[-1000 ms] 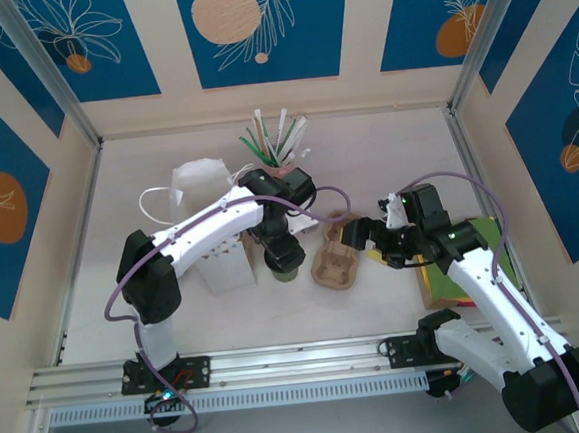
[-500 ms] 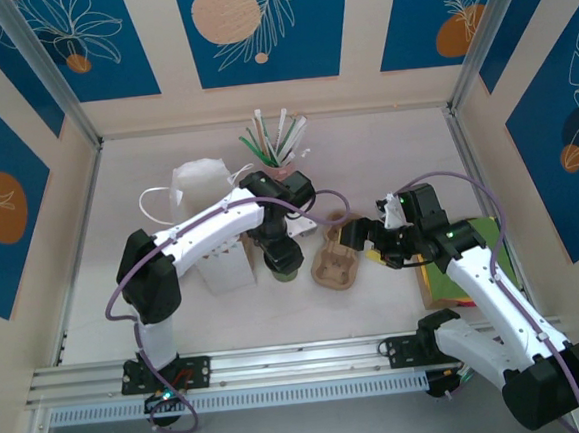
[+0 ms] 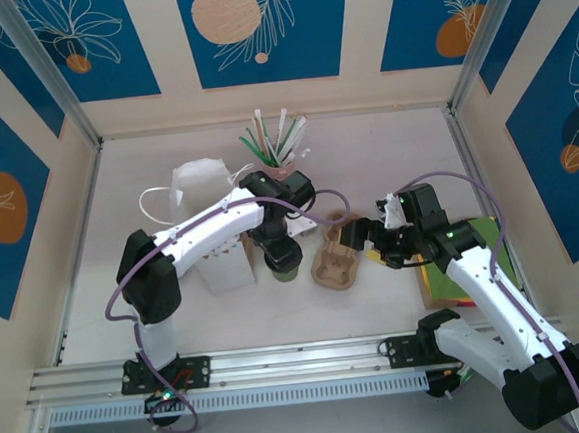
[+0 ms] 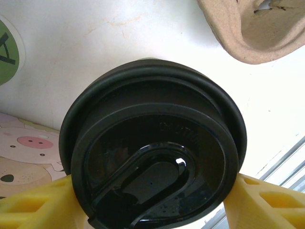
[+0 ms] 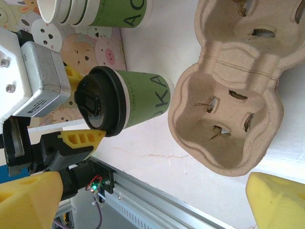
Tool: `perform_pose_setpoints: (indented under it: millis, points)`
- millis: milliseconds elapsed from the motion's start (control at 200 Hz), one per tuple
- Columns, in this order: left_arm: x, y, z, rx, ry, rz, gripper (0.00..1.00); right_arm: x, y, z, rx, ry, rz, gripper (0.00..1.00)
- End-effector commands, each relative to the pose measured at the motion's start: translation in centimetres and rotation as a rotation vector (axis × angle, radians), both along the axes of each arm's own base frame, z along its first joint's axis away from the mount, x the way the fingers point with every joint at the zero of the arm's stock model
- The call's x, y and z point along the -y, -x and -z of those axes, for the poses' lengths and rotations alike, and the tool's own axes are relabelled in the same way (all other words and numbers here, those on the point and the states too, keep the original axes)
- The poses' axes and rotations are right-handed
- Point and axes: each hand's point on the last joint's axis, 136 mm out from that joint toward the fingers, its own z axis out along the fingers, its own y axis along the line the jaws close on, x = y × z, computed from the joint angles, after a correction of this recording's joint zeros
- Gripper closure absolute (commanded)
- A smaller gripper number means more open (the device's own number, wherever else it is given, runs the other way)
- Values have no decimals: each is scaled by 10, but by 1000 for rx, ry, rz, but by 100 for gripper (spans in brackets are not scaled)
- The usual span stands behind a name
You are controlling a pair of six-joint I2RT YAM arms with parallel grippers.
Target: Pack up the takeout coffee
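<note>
Top external view places the takeout coffee (image 3: 286, 272) upright near the middle of the table (image 3: 385, 159), mostly hidden beneath the left gripper (image 3: 280, 249). Left wrist view looks straight down on its black lid (image 4: 152, 157), with yellow fingers (image 4: 33, 207) pressed against the rim at 8 and 4 o'clock: this pincer is clamped on the cup. A brown pulp carrier (image 3: 335, 263) lies just beside the coffee at its 3 o'clock, not touching it. The right gripper (image 3: 369, 238) hangs at the carrier's 2 o'clock, its foam pads (image 5: 274, 200) spread wide and holding nothing. A white bag (image 3: 211, 238) stands at the coffee's 9 o'clock, and a pink cup of straws (image 3: 282, 149) at its 12 o'clock. Right wrist view shows stacked lidless cups (image 5: 95, 12) in front of the bag's cartoon-pig side (image 5: 95, 52).
</note>
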Motion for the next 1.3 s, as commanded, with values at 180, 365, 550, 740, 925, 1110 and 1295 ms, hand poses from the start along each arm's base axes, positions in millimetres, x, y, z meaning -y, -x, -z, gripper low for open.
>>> perform_pose_setpoints:
  millis: [180, 365, 550, 740, 925, 1110, 1295]
  points:
    - [-2, 5, 0, -16, -40, -20, 32, -4, 1, -3, 0, -19, -9, 1]
    - [1, 5, 6, -27, -49, -12, 31, -4, 1, -3, 1, -19, -10, 1]
    - [2, 6, 13, -41, -53, -11, 30, -3, 2, -3, -2, -15, -9, 1]
    - [1, 7, 15, -43, -55, -12, 28, -3, 2, -3, -3, -15, -8, 1]
    - [1, 7, 16, -42, -55, -14, 27, -3, 0, -3, -3, -15, -8, 1]
    - [2, 7, 16, -46, -56, -14, 25, -3, 1, -2, -6, -16, -7, 1]
    - [2, 8, 18, -55, -58, -16, 28, -3, 1, -1, -8, -14, -6, 1]
